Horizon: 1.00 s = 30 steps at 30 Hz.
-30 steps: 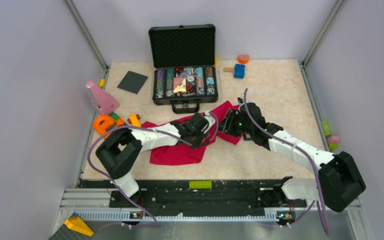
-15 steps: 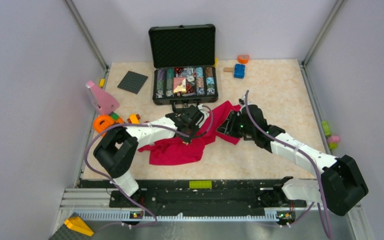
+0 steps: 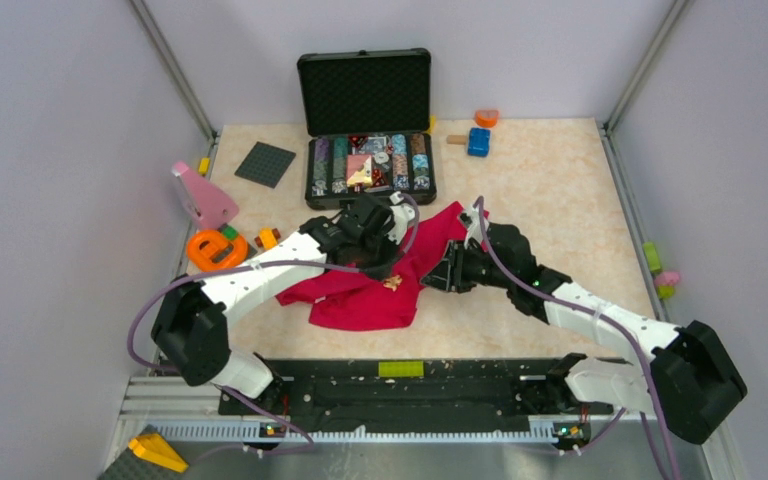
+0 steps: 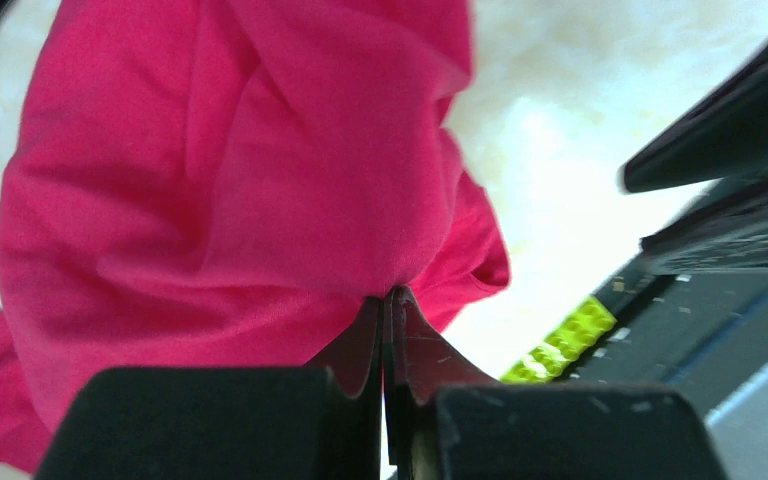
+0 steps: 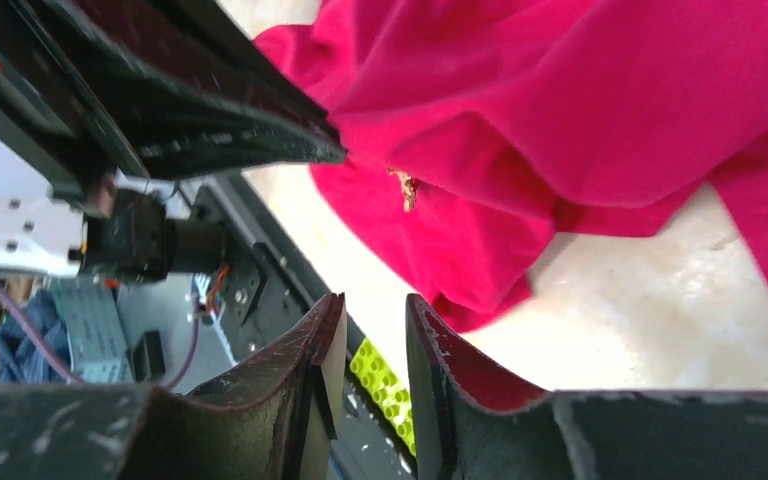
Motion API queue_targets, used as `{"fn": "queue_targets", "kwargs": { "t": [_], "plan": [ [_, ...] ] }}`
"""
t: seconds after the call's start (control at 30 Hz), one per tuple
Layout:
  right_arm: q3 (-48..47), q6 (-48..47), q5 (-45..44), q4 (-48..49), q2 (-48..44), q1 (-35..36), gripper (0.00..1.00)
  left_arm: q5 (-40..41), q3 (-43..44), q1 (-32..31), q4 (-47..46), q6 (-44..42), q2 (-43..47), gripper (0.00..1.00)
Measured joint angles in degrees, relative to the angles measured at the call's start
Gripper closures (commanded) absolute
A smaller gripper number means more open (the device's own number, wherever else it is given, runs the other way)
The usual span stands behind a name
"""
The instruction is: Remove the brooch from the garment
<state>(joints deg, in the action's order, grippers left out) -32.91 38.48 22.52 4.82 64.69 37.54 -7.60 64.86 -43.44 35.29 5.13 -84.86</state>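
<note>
The left gripper is closed tight on a fold of the red garment, the cloth gathered to a point at its fingertips. The rest of the garment lies crumpled on the surface, just in front of the open case. The brooch, a tiny golden-orange speck, sits on the garment's near-right part, just beside the left gripper's pinch and between the two grippers. The right gripper hangs near the garment's right edge, its fingers a narrow gap apart and holding nothing, pointed toward the brooch but clear of it.
</note>
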Motion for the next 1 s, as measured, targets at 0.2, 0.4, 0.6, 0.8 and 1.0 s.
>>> {"fn": "queue_targets", "kwargs": {
  "t": [0.2, 0.4, 0.6, 0.8, 1.0],
  "plan": [
    [3.7, -2.4, 3.0, 5.5, -4.4, 3.4, 0.64, -10.4, 0.0, 2.5, -2.1, 2.8, 7.3, 1.0],
    [3.7, -3.0, 2.5, 7.9, -4.8, 5.2, 0.6, -17.9, 0.0, 5.6, -4.9, 5.4, 9.5, 1.0],
    [3.6, -3.9, -0.5, 7.9, -6.0, 5.8, 0.62, -21.6, -0.2, 5.7, -6.0, 6.4, 9.5, 1.0],
    [1.9, -4.5, -4.5, 6.8, -6.0, 5.8, 0.69, -23.7, -0.4, 5.7, -7.1, 6.6, 9.5, 1.0],
    [0.5, -4.6, -6.2, 7.8, -4.8, 5.8, 0.88, -25.0, -0.9, 5.7, -7.5, 6.6, 9.5, 1.0]
  ]
}}
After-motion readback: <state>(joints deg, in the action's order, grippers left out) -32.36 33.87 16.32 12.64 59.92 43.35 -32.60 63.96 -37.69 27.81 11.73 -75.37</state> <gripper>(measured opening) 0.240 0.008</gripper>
